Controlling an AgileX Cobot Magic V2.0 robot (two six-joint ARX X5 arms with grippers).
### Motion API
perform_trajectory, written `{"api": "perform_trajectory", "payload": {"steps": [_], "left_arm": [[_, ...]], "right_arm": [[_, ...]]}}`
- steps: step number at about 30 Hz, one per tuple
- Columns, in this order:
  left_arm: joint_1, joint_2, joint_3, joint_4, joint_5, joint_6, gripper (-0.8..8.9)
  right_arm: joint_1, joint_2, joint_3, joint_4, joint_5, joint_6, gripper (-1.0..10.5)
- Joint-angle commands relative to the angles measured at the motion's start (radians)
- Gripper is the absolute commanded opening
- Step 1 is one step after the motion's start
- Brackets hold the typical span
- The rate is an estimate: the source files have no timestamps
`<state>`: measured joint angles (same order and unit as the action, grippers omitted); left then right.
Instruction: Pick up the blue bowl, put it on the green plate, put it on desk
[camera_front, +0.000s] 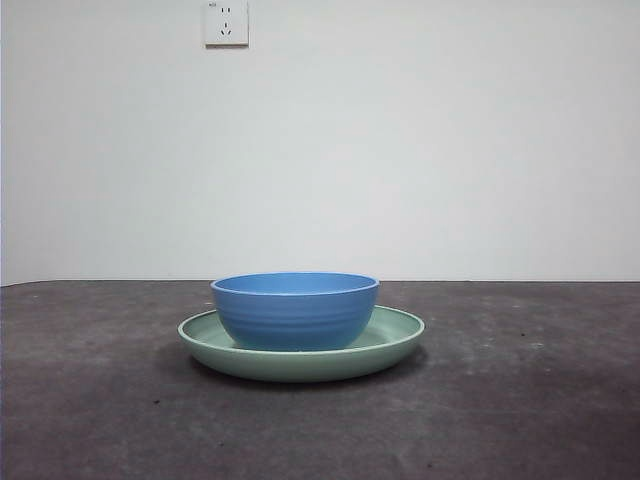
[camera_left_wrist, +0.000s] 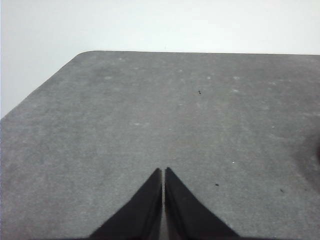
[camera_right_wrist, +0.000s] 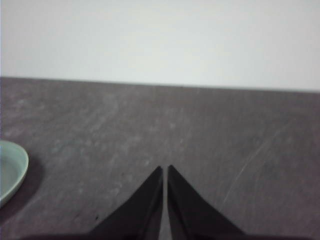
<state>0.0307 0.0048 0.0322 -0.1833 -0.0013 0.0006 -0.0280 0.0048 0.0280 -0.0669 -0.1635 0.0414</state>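
The left gripper (camera_left_wrist: 163, 170) waits over bare desk (camera_left_wrist: 150, 125), its two black jaws brought together so that only a hairline slit shows between the tips, and nothing is held between them; its wrist view shows only the mottled grey tabletop, a rounded corner of it, and a few dark specks. In the front view neither arm appears. There the desk (camera_front: 90, 400) runs across the near half of the scene, dark grey-brown with faint lighter scuffs, and near its middle sits the green plate (camera_front: 395, 338), wide, shallow and pale mint with a raised rim, resting flat on the surface. The blue bowl (camera_front: 294, 310) stands upright inside the plate, touching it, a little left of the plate's centre, so that more of the rim shows on the right than on the left. Faint horizontal ridges ring the bowl's glossy side. On the white wall far behind, high up, is a white wall socket (camera_front: 226, 22). The right gripper (camera_right_wrist: 165, 169) also hangs over open desk with its jaws pressed together and holding nothing; at the edge of its wrist view a curved piece of the green plate's rim shows, apart from the jaws, with a shadow beside it.
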Motion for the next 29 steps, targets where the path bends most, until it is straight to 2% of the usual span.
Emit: {"api": "perform_trajectory", "payload": {"steps": [1,7,29], "left_arm": [[0.003,-0.002,-0.020,-0.005,0.000,-0.009,0.10],[0.003,-0.002,-0.020,-0.005,0.000,-0.009,0.10],[0.003,-0.002,-0.020,-0.005,0.000,-0.009,0.09]], "right_arm": [[-0.002,-0.001,-0.018,-0.015,0.006,0.051,0.1],[-0.002,-0.001,-0.018,-0.105,0.013,0.051,0.1],[-0.002,-0.001,-0.017,-0.090,0.008,0.059,0.1]]}}
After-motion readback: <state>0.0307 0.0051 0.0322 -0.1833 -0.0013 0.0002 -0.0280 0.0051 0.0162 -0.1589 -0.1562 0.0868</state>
